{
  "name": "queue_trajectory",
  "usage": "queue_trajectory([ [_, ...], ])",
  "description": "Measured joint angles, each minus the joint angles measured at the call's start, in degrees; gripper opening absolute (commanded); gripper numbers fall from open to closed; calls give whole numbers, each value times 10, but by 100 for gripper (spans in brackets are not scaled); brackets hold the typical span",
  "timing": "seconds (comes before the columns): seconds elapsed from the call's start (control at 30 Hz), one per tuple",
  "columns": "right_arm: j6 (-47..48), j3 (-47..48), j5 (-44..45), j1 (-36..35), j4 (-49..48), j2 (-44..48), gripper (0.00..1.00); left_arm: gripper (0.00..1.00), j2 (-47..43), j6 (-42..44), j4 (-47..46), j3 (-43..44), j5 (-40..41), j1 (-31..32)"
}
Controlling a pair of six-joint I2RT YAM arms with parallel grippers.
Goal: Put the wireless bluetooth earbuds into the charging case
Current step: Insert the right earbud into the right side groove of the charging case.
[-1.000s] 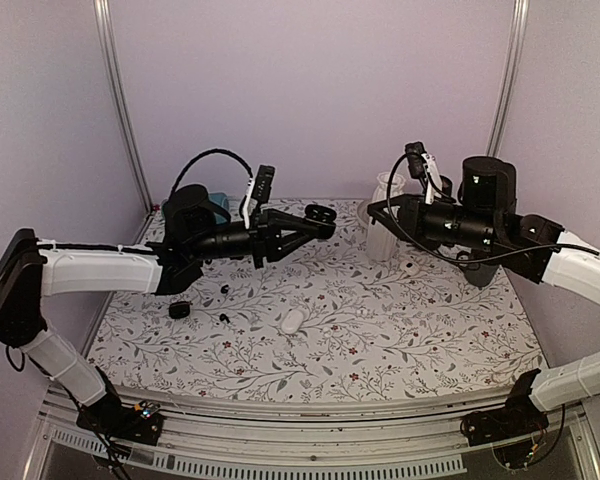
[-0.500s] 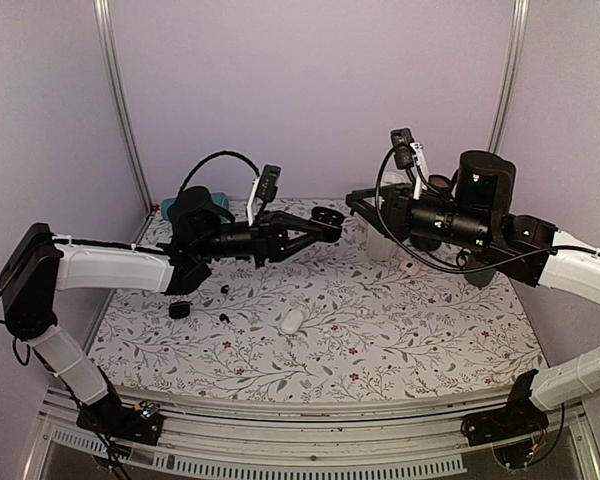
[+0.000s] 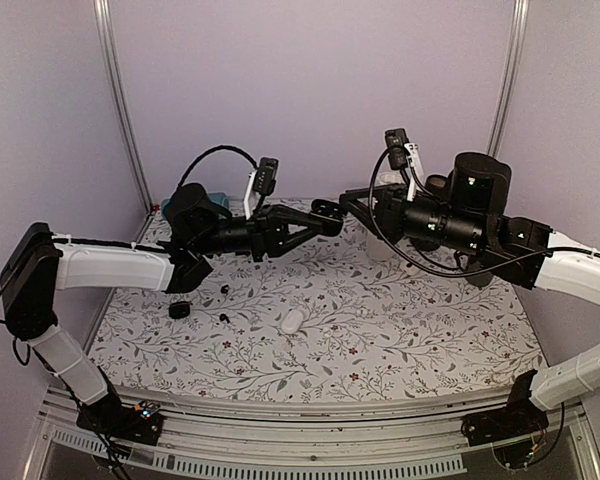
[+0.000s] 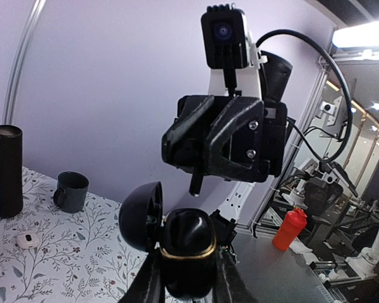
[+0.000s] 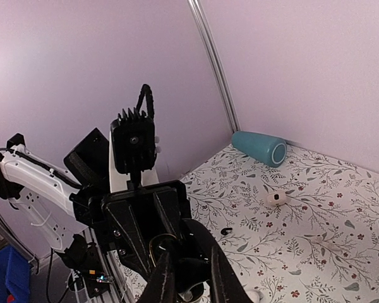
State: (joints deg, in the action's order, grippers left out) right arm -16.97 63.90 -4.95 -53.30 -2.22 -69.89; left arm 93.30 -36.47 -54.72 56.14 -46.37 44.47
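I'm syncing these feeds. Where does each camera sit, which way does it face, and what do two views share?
Top external: above, behind the bases, looking down on the floral table; both arms show.
Left wrist: on the left arm, facing the jaws and camera of the right arm; own jaws grip the open charging case.
Right wrist: on the right arm, facing the left arm's camera; own jaws show below.
Shared: top and right wrist both show the teal speaker.

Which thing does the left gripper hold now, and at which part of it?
The left gripper holds the open black charging case, pinched at the two sides of its lower shell; the lid stands open.
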Motion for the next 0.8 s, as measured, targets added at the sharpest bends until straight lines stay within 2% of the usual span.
queue_trajectory([
  [0.8,-2,0,5,-7,-9,-16,6,0,0,16,6,6,2,6],
])
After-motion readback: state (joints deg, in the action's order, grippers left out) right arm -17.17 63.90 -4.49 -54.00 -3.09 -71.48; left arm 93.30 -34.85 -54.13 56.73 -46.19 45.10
